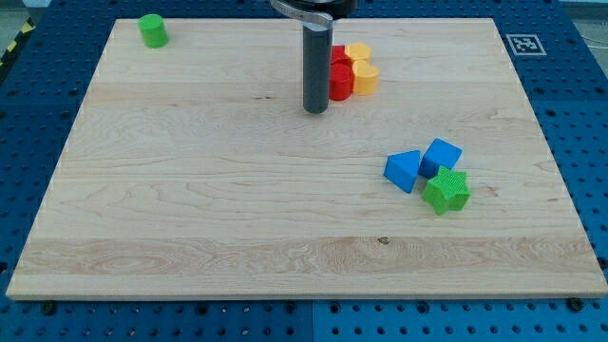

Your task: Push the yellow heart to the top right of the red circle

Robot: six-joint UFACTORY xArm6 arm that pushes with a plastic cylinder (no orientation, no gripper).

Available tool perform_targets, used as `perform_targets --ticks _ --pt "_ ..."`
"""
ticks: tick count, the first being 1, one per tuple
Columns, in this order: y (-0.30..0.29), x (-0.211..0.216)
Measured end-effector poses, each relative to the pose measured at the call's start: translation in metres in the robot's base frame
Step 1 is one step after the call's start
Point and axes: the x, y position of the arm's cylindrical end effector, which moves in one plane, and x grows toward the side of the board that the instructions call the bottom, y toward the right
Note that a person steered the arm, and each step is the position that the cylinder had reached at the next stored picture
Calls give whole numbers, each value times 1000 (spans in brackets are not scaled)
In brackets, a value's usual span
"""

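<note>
A robotics lab bench.
A wooden board (190,190) lies on a blue perforated table (579,114), with a printed marker tag (523,44) at the board's corner.

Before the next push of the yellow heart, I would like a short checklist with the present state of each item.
1. My tip visible on the board: ok.
2. Yellow heart block visible: ok.
3. Red circle block fully visible: not ok, the rod hides part of it.
4. Heart at the red block's top right: not ok, it is beside its right side, hardly higher.
5. Tip apart from the red block: cannot tell.
6. Blue blocks and green star block far from the path: ok.
</note>
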Motion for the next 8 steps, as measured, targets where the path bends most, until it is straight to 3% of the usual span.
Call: perform_targets --ticks 2,4,8 --pt "55 13" --pt "98 -3" --pt "95 -25"
